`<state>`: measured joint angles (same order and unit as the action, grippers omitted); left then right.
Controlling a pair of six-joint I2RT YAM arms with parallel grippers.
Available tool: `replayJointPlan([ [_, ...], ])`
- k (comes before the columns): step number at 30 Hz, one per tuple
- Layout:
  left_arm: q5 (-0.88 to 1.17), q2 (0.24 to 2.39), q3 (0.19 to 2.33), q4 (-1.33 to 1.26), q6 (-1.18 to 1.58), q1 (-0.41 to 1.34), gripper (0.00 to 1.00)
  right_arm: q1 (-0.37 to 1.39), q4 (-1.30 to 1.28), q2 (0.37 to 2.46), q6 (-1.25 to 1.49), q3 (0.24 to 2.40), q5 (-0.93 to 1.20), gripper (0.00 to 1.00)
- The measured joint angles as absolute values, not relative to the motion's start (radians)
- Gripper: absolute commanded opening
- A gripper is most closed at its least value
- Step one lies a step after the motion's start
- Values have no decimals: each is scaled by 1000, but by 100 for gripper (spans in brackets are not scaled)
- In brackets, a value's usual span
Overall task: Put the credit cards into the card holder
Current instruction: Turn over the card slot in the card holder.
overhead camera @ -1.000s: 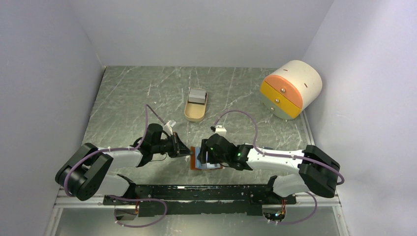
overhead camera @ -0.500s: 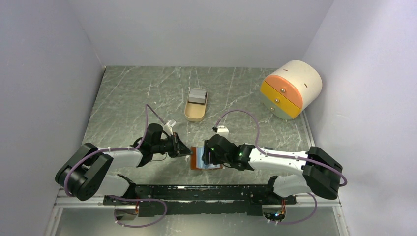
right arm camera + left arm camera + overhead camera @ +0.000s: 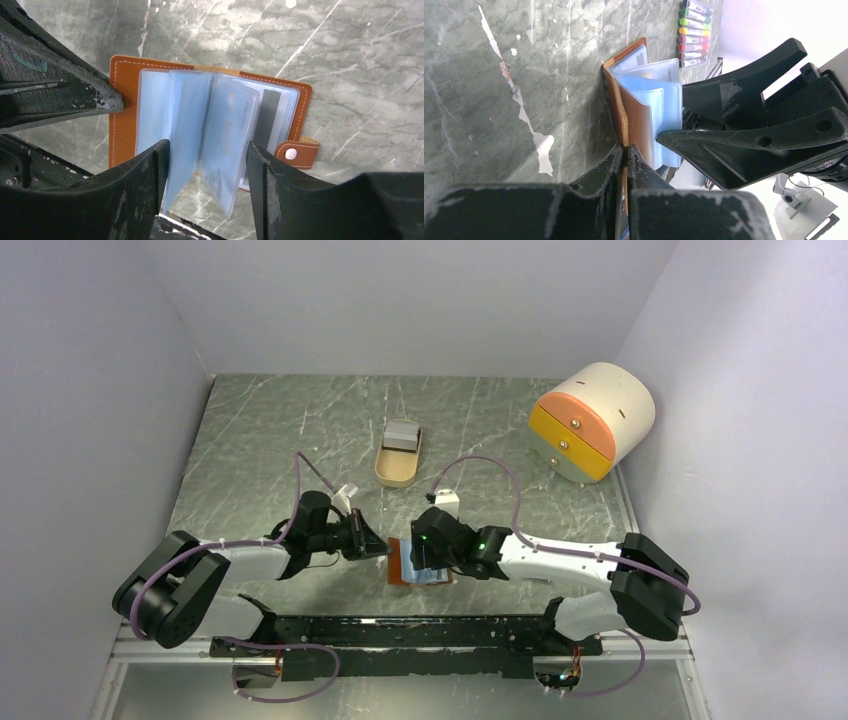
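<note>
Pinching the card holder (image 3: 125, 75) at frame centre with the fully closed left tool (image 3: 625, 148); straddling its blue sleeves (image 3: 222, 125) with the widely spread right tool (image 3: 206, 150).

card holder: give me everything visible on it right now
The card holder lies open on the table: tan leather, white stitching, snap tab at one corner. Its clear sleeves fan upward; one holds a dark-striped card. The left tool is shut on a cover edge; the right tool straddles the sleeves, open.

top: high, steep downward look | both wrists: close, low, facing each other | shared: card holder (image 3: 122, 80)
</note>
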<state>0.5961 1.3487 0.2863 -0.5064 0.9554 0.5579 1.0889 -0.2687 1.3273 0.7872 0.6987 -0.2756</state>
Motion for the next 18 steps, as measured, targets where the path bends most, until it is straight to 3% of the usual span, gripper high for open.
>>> replayJointPlan([
  [18, 603, 1358, 286, -527, 958, 558, 9, 1103, -387, 1406, 734, 797, -343, 67],
])
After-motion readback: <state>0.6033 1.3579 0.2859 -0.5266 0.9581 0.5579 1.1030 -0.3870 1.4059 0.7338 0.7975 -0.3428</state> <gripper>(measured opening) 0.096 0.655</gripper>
